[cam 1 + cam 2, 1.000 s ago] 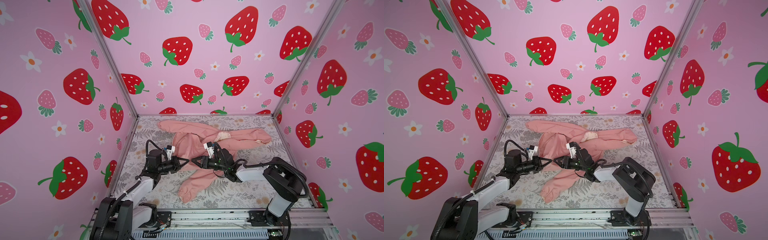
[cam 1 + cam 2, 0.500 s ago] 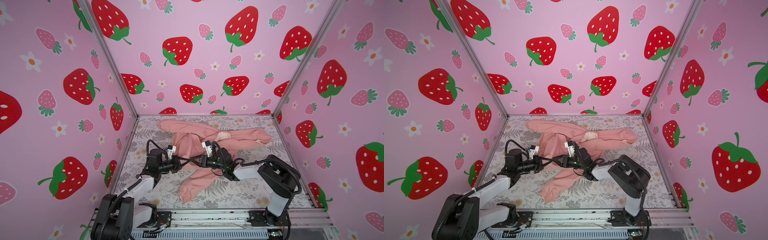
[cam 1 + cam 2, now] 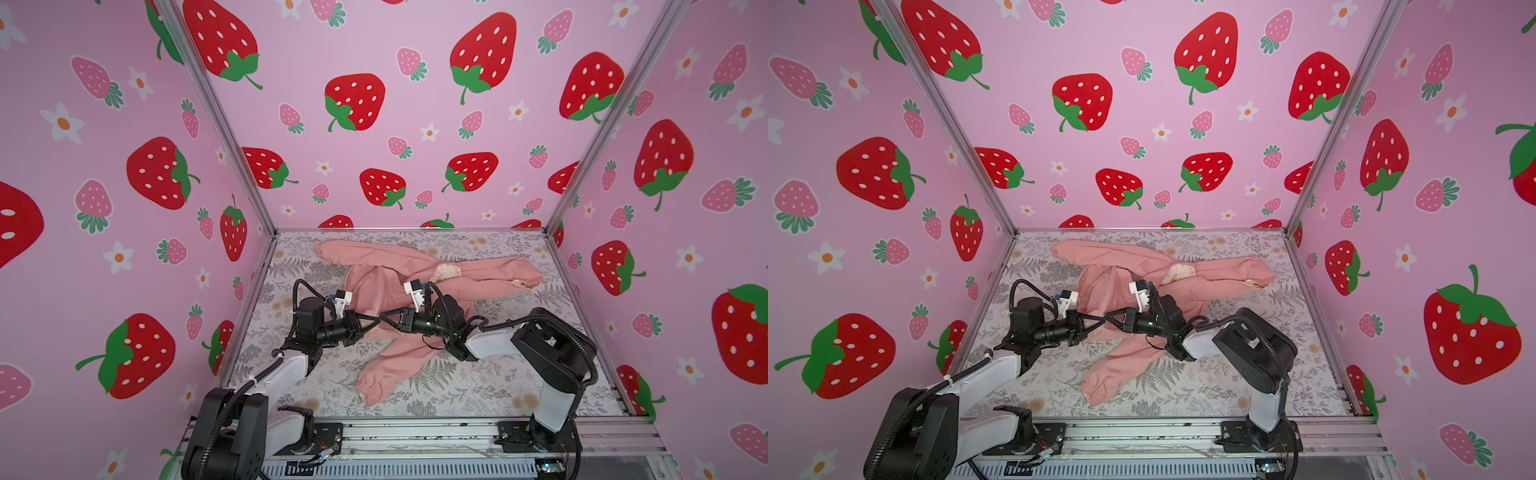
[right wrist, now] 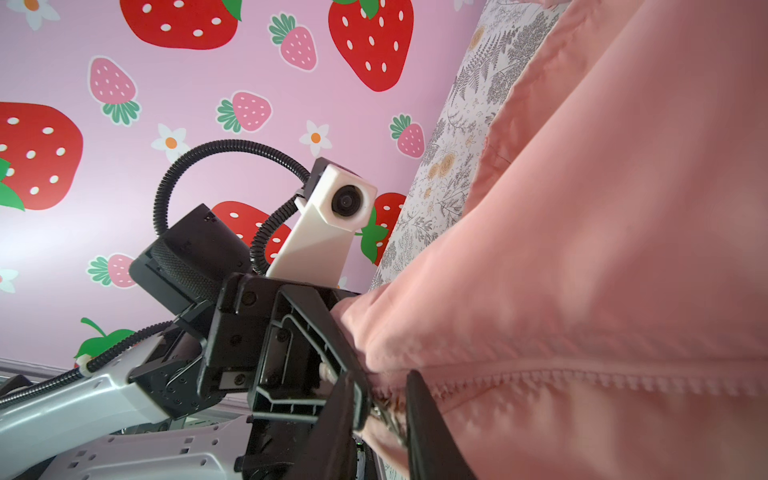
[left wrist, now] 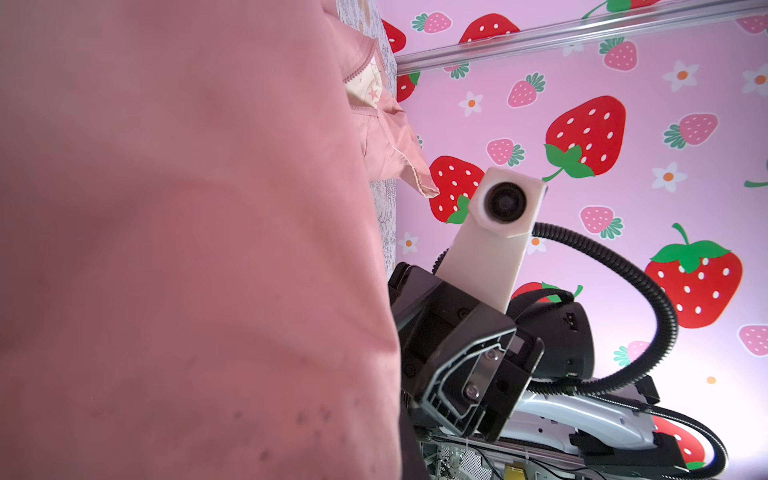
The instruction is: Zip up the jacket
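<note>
The left gripper (image 3: 375, 320) pinches the jacket (image 3: 374, 286) edge tight. Just beside it, the right gripper (image 3: 385, 317) is narrow around the zipper pull (image 4: 384, 411); I cannot tell if it grips.

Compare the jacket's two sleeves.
The near sleeve points toward the front rail; the far sleeve stretches left along the back wall. The near sleeve's gathered cuff is plain; the far sleeve's end looks rounded, gathers unclear. Both are salmon-pink, lying flat on the floral table.
</note>
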You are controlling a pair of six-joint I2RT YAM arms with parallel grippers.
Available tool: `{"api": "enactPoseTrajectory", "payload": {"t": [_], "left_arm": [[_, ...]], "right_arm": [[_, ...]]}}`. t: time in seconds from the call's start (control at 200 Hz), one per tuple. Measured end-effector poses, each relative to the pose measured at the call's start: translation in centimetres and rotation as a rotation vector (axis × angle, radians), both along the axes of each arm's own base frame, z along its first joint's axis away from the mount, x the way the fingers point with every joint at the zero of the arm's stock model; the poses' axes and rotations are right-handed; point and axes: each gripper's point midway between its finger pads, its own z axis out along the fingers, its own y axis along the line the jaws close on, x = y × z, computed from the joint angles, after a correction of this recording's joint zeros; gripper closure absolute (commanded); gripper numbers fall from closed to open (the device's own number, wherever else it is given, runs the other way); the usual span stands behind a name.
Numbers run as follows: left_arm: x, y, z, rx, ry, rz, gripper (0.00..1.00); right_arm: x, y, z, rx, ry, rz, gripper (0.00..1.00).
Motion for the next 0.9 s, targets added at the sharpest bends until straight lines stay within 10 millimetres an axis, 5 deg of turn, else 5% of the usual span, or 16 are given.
{"api": "enactPoseTrajectory", "payload": {"t": [0.9], "left_arm": [[-0.02, -0.02, 0.01, -0.004, 0.007, 0.0, 1.0]], "right_arm": [[-0.18, -0.23, -0.25, 0.004, 0.015, 0.0, 0.81]]}}
